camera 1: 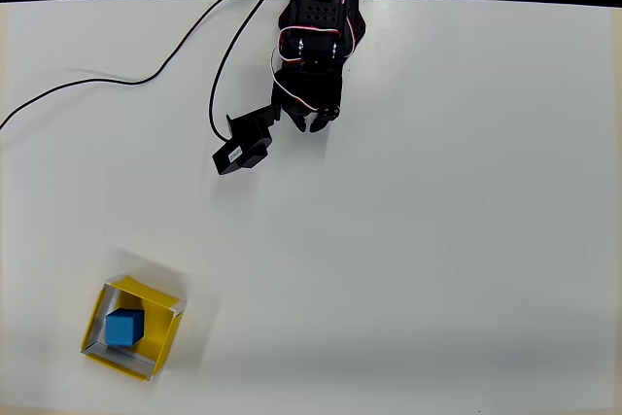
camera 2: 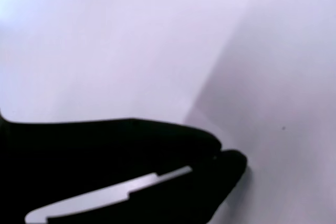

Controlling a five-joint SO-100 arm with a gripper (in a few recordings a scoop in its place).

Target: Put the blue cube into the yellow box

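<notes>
The blue cube point(camera 1: 124, 328) sits inside the yellow box point(camera 1: 163, 332) at the lower left of the overhead view, resting on the box floor nearer its left wall. My black gripper point(camera 1: 313, 123) is far away at the top centre, folded back near the arm's base and well apart from the box. In the wrist view the gripper point(camera 2: 223, 156) has its two dark fingers pressed together at the tips, with nothing between them, hovering over the bare white table.
The white table point(camera 1: 437, 240) stretches wide around the box. A black cable point(camera 1: 146, 75) snakes across the upper left, from the arm toward the left edge. The wrist camera point(camera 1: 243, 148) sticks out to the left of the gripper.
</notes>
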